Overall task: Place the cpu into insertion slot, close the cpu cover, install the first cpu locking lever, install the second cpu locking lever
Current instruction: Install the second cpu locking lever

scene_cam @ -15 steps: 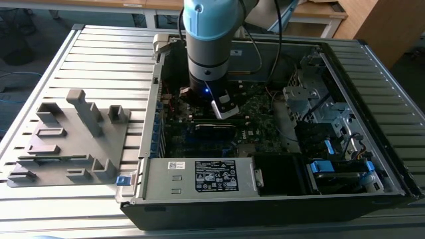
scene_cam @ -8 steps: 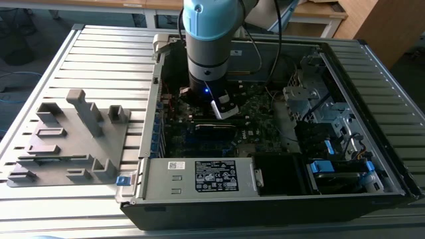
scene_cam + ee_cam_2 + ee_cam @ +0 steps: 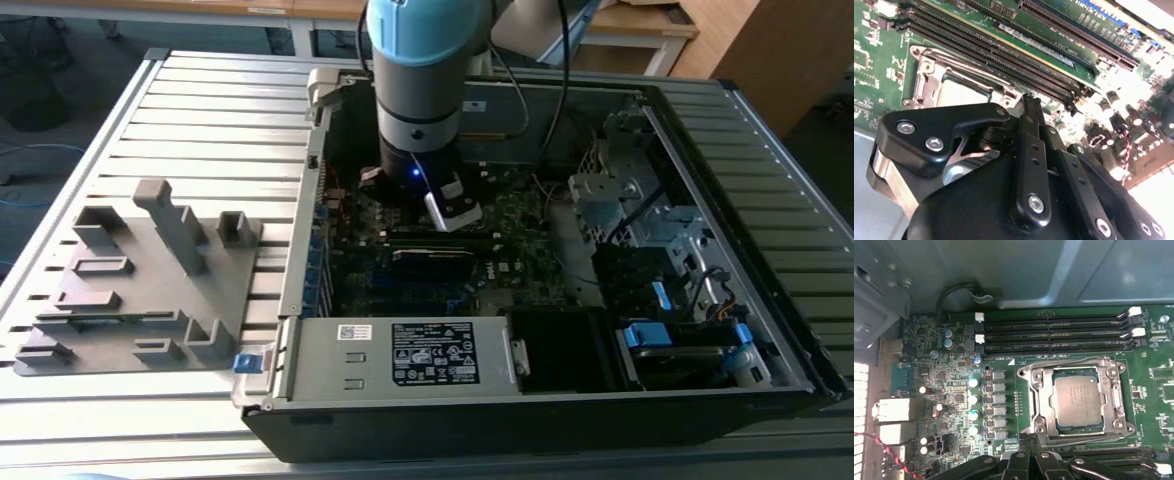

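Gripper [image 3: 1030,102] with slim black fingers [image 3: 1031,150] pressed together, nothing between them, tips poised just above the metal edge of the insertion slot [image 3: 1072,399] on the green motherboard [image 3: 954,390]. Cpu [image 3: 1077,400] seated in that slot: flat, square, dull silver-grey top with faint print, lying level. Cpu cover [image 3: 1113,399] down around it, a thin silvery frame whose square window leaves the chip exposed. Long black memory slots [image 3: 1054,332] running parallel just beyond the socket. In the exterior view, arm [image 3: 420,80] reaching down into the open computer case [image 3: 561,390], grey holder tray [image 3: 134,290] well apart at the exterior view's left.
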`<action>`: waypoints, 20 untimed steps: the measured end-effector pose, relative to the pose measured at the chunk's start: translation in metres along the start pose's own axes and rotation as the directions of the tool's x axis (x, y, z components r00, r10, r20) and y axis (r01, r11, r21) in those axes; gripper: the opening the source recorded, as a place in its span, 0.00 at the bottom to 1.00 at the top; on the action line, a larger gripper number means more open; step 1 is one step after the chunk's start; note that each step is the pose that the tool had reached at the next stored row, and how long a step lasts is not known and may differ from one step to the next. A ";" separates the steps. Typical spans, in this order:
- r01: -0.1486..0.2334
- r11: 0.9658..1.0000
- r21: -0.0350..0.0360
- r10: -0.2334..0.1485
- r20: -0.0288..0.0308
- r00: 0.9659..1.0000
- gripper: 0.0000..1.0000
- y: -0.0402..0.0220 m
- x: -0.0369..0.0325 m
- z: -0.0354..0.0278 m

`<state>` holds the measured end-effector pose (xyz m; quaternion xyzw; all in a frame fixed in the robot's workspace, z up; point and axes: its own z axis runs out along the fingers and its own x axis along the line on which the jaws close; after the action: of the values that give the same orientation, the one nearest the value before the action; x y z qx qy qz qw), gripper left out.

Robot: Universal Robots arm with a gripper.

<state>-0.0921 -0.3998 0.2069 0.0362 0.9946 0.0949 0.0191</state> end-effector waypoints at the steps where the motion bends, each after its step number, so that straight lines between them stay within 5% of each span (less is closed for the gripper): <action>1: 0.000 1.000 0.000 0.000 0.000 1.000 0.11 0.0004 -0.0001 -0.0021; 10: 0.000 1.000 0.001 0.000 0.000 1.000 0.11 0.0036 -0.0006 -0.0183; 11: 0.000 1.000 0.006 0.000 0.000 1.000 0.11 0.0037 -0.0007 -0.0186; 14: 0.002 0.999 0.051 -0.002 0.003 1.000 0.11 0.0037 -0.0006 -0.0187; 20: 0.000 0.998 0.056 -0.001 0.004 1.000 0.11 0.0040 -0.0027 -0.0186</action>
<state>-0.0900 -0.3995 0.2260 0.0367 0.9969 0.0668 0.0202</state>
